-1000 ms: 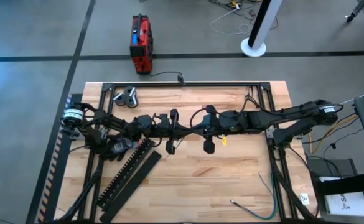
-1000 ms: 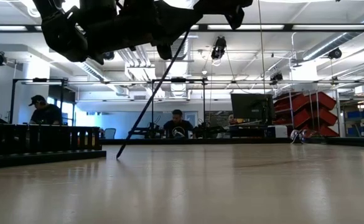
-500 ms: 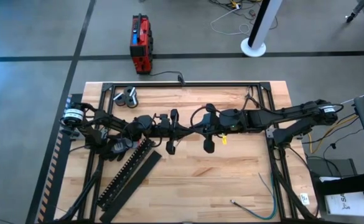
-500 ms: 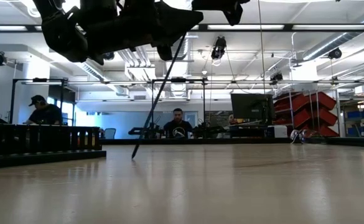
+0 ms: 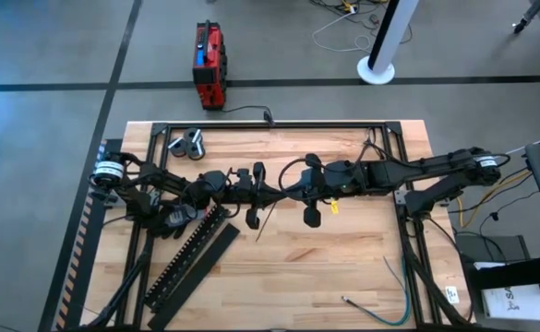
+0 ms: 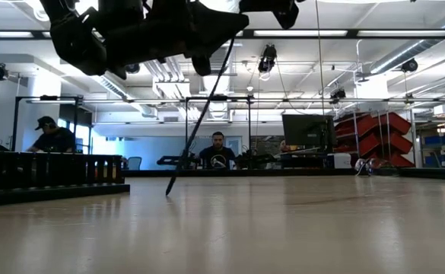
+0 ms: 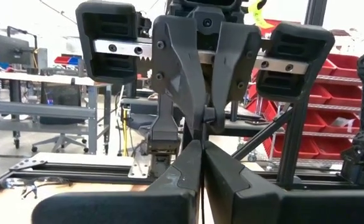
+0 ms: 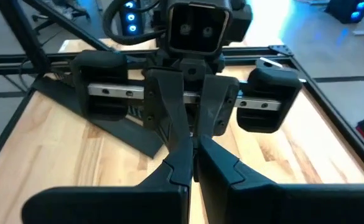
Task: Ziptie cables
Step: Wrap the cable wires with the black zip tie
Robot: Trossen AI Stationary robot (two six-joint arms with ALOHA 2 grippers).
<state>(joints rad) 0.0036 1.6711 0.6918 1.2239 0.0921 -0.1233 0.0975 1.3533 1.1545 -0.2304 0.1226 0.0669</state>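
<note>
Two dark grippers meet at frame centre: the left gripper (image 5: 271,195) and right gripper (image 5: 288,195) both pinch one thin dark strip (image 6: 195,125). It hangs slanting to the wooden table (image 5: 343,258). Two loose thin cables (image 5: 390,295) lie lower right.

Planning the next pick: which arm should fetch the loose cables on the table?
Likely right. The cables lie on its side of the table, by its base. The left gripper and right gripper meet mid-table, both shut, a thin strand hanging from there; the left would reach farther.
</note>
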